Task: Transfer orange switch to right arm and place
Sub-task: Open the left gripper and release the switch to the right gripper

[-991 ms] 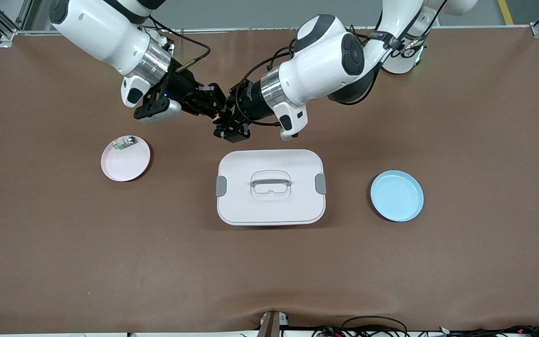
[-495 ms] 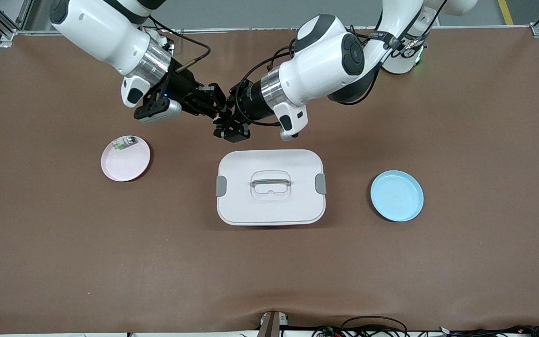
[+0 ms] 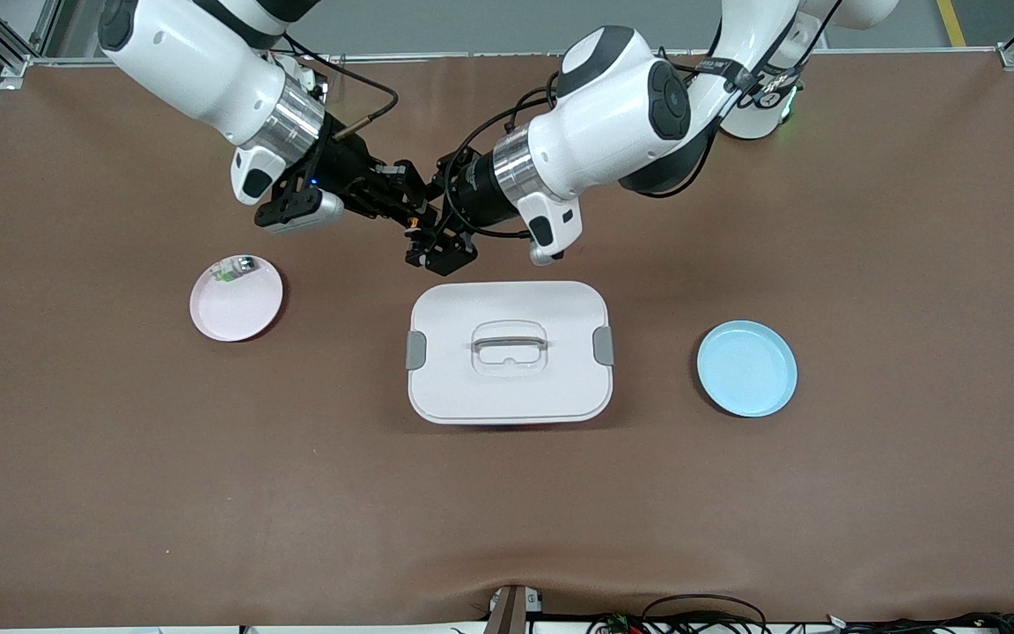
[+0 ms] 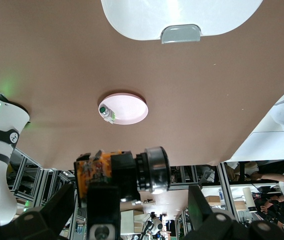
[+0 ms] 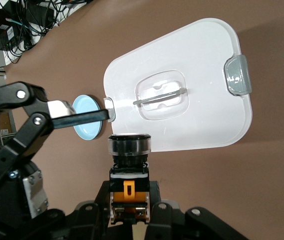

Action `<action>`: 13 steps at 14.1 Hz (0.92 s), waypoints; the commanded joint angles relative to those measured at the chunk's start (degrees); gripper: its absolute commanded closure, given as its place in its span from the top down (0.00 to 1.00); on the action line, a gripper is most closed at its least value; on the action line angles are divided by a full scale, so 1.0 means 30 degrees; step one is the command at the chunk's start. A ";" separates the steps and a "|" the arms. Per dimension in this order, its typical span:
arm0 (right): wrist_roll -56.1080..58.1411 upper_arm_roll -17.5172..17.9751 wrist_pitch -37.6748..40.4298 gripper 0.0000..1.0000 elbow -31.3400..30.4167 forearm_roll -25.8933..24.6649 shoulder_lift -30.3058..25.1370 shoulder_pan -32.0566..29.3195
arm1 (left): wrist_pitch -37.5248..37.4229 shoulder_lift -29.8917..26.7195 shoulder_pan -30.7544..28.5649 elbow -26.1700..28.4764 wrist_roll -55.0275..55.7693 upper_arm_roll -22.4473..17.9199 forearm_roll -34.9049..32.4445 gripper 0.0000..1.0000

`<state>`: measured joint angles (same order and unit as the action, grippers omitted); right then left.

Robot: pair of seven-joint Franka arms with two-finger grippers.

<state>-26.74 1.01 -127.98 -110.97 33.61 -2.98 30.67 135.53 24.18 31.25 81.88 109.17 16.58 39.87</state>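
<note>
The orange switch [image 3: 415,223] hangs in the air between the two grippers, over the bare mat just past the white box's farther edge. My right gripper [image 3: 407,215] is shut on it. In the right wrist view the switch [image 5: 129,165] sits clamped between the right gripper's [image 5: 129,202] fingers, black body and ringed cap pointing out. My left gripper [image 3: 428,233] is open. In the left wrist view its fingers [image 4: 57,207] stand wide apart on either side of the switch [image 4: 124,172] without touching it.
A white lidded box [image 3: 507,387] with a handle lies at the table's middle. A pink plate [image 3: 238,313] toward the right arm's end holds a small clear-silver part with green marking [image 3: 234,267]. A blue plate [image 3: 746,368] lies toward the left arm's end.
Both grippers and the switch have stayed nearly in place. The plates and the box have not moved.
</note>
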 commanded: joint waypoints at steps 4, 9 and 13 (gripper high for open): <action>0.3802 -0.0336 0.0235 0.00 -0.0130 0.0016 0.0142 -0.0494 | -0.0438 -0.0472 -0.0367 0.0158 0.0290 -0.0165 -0.0457 1.00; 1.0361 -0.0365 0.2020 0.00 -0.0101 -0.1411 0.0201 -0.1901 | -0.2398 -0.1319 -0.1537 0.0158 0.0173 -0.0166 -0.1100 1.00; 1.6039 -0.0365 0.3312 0.00 -0.0042 -0.5538 0.0113 -0.2751 | -0.6054 -0.2403 -0.3031 0.0158 -0.0322 -0.0107 -0.2066 1.00</action>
<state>12.61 -0.64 -119.47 -110.99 22.06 -1.93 23.87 122.45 19.60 23.98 81.64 108.98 16.17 35.53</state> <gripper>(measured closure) 0.661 0.000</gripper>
